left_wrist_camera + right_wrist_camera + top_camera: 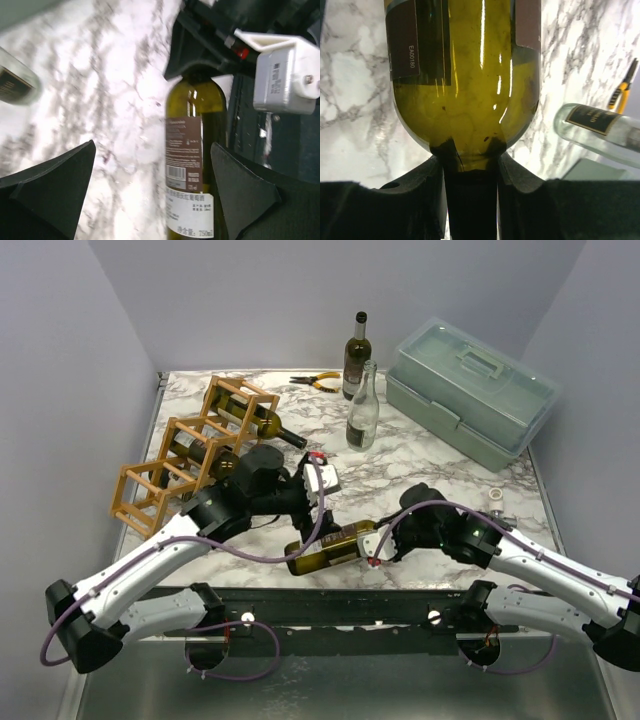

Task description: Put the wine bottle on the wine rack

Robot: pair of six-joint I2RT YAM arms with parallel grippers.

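Here, the wine bottle (330, 548) is held on its side close to the near edge of the worktop (420, 465), about midway along it, with its base toward the left edge and its neck toward the right. It hangs clear of the marble. The right pincer (378, 545) is clamped on the bottle's dark neck; in the right wrist view both fingers (427, 192) press against it just below the olive-green shoulder. The left pincer (152, 150) stands wide open short of the labelled body, with clear marble showing between one finger and the glass.

The wine rack (176, 425) sits well apart from the bottle, along the left edge and stepping up toward the far-left corner, with two bottles lying in its upper cells.

Near the far edge stand a dark upright bottle (357, 355) and, just in front of it, a clear bottle (363, 407). Yellow-handled pliers (315, 382) lie beside them, and a pale green toolbox (470, 390) fills the far-right corner.
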